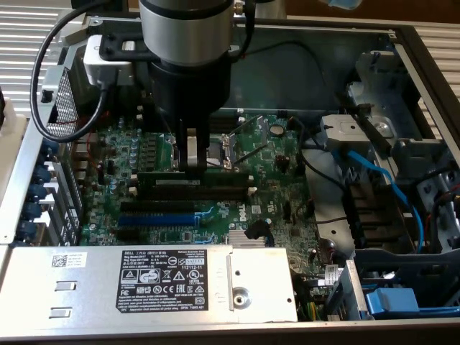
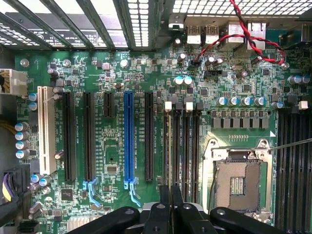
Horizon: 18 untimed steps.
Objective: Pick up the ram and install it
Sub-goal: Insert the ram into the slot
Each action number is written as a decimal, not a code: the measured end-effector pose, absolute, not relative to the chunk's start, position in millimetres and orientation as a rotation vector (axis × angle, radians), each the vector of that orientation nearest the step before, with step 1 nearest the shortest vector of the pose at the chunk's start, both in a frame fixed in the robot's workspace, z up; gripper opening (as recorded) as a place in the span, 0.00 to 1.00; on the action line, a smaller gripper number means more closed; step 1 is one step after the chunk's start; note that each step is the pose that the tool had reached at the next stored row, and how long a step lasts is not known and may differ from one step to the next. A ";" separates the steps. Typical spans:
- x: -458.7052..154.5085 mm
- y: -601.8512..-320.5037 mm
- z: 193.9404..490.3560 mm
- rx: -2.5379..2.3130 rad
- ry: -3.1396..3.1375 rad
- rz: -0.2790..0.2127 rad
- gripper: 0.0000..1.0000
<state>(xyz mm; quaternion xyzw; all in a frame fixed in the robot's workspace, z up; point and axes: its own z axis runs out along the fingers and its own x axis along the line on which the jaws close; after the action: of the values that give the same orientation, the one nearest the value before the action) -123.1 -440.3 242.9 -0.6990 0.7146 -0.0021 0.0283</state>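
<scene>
While the fingers, nearly shut, pinch the ram at the memory slots, seating demands square alignment.

Surroundings: a pale ribbed surface lies beyond the open computer case at the exterior view's left, and the same ribbing shows past the case wall at the exterior view's right. A brown surface is visible beyond the case's far wall, with a blue object beside it. Lighting is even and diffuse; bare metal panels carry soft glare and shadows are faint.
</scene>
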 end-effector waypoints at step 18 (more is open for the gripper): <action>-123.2 -438.5 242.0 -2.158 2.205 -0.007 0.12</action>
<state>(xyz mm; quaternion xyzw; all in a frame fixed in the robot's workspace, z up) -123.2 -438.5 242.0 -0.6991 0.7145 -0.0023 0.0281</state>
